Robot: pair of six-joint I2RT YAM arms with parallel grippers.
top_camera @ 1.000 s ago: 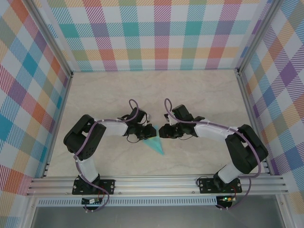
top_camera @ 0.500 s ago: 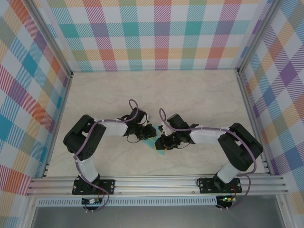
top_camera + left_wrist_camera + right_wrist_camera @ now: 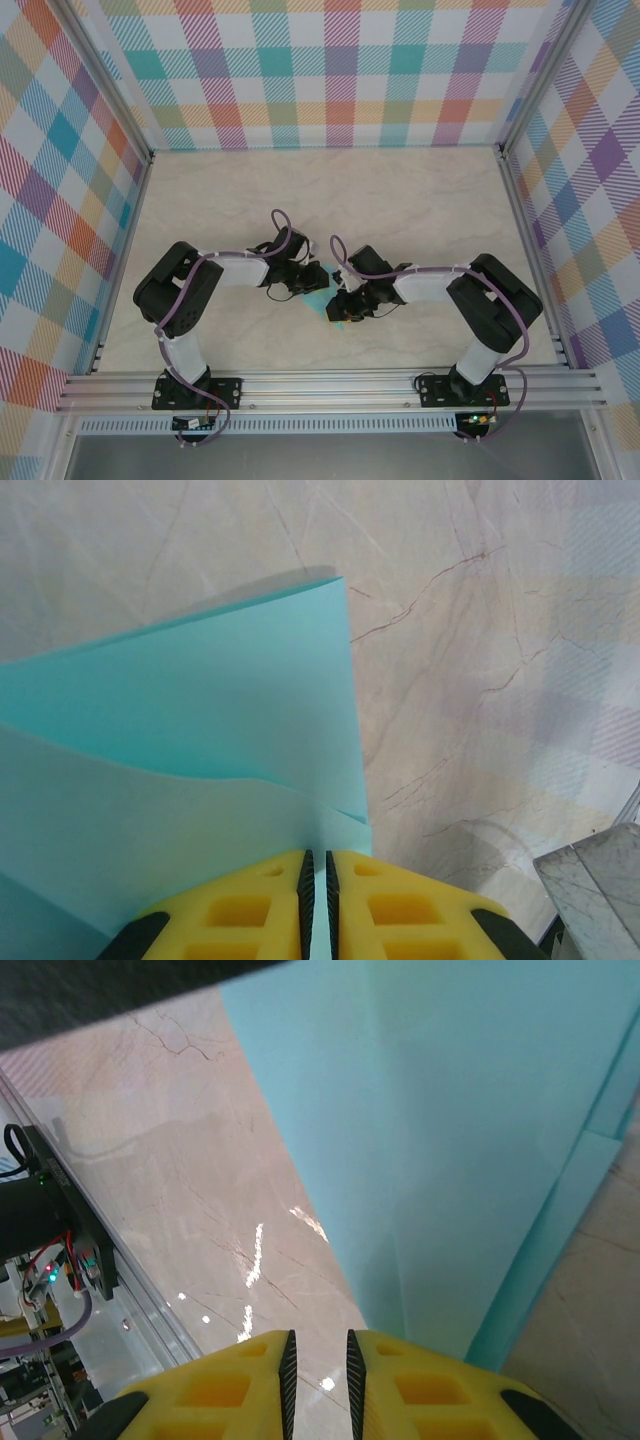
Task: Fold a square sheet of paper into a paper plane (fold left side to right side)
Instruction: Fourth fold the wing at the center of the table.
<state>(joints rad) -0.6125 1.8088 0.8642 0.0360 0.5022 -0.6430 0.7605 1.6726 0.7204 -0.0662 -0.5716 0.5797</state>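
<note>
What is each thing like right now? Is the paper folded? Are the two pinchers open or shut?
Paper: folded into layers, pinched at one edge.
Left gripper: shut on the paper.
Right gripper: open just a little, nothing between its fingers, right beside the paper's edge.

Left end effector (image 3: 316,868) clamped — right end effector (image 3: 317,1348) narrowly parted.

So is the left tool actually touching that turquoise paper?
Touching. The left wrist view shows the left tool clamped shut on the lower edge of the paper.
</note>
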